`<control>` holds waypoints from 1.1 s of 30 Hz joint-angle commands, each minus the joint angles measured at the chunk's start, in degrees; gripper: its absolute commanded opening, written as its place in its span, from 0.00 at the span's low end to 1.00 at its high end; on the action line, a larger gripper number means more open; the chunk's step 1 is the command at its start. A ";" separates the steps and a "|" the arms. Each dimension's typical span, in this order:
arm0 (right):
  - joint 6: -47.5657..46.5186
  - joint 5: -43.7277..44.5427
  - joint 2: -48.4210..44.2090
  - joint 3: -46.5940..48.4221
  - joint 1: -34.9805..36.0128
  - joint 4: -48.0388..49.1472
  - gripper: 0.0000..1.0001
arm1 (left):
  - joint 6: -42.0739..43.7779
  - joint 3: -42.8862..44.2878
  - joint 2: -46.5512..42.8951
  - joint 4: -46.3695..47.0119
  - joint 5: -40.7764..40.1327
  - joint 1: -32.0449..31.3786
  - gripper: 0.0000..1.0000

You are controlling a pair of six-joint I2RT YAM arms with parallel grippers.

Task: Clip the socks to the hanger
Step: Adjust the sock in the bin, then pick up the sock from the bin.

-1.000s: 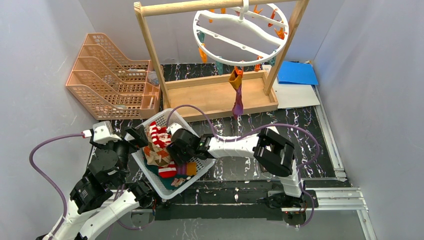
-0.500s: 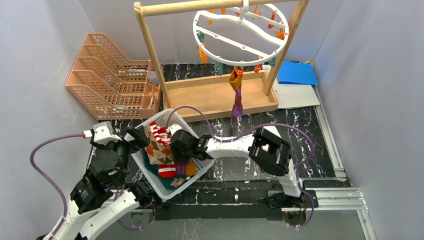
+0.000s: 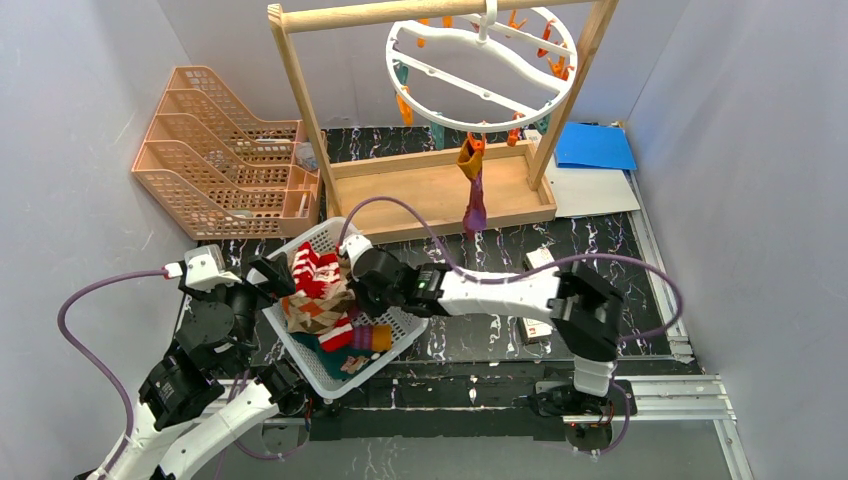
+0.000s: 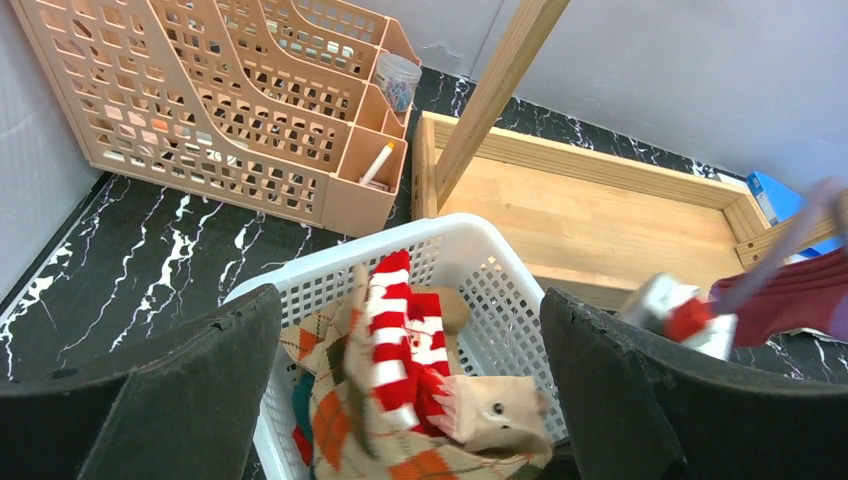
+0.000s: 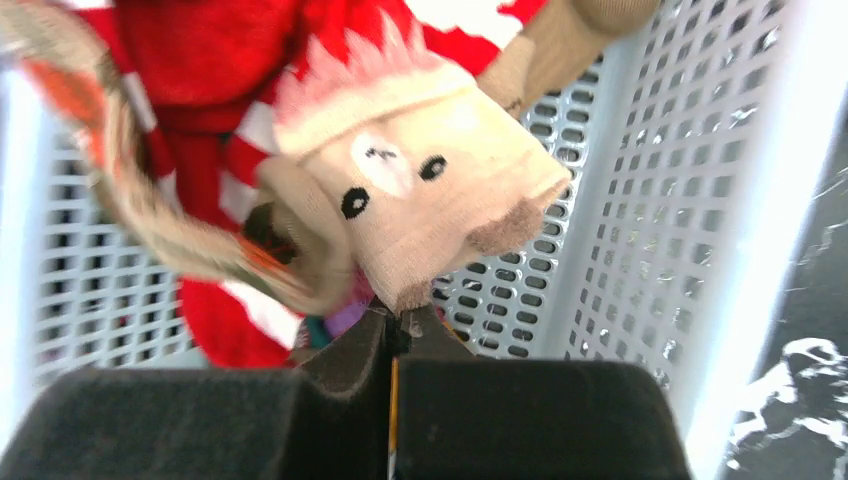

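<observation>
A: Socks (image 4: 395, 345)?
B: Heaped in basket (image 4: 440, 224), one clipped on hanger (image 3: 445, 123). R fingers (image 5: 350, 352) pressed together on a beige sock end; L fingers (image 4: 180, 370) spread, empty.
A: Handling?
B: Soft, light; prob snags neighbours. I'd take by cuff. Bite pt hidden, lower socks buried.

The white mesh basket (image 4: 490, 280) at seven o'clock holds a red-and-white striped sock (image 4: 400, 340) with a beige, black-eyed face and a tan argyle sock (image 4: 340, 440) with orange diamonds. At twelve, the white hanger (image 3: 480, 125) bears orange and teal clips (image 3: 405, 106) — and a maroon-purple sock (image 3: 476, 205) with an orange cuff. The table (image 3: 620, 270) is black marble, white-veined; the tray (image 3: 210, 150) at ten, peach.
</observation>
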 commanded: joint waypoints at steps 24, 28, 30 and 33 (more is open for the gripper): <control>-8.62 -8.25 -20.53 3.87 0.66 -3.51 0.01 | -5.60 -0.57 3.49 0.99 1.97 -0.13 0.99; -8.04 -9.52 -17.89 1.30 0.66 -0.87 0.01 | -6.66 -1.61 3.49 0.93 2.71 -0.13 0.98; -8.15 -12.84 -15.18 2.75 0.66 -0.71 0.01 | -7.04 -1.73 3.54 0.84 2.87 -0.13 0.98; -8.91 -14.21 -12.34 5.30 1.02 0.70 0.01 | -7.24 -1.57 3.28 0.30 2.75 -0.13 0.98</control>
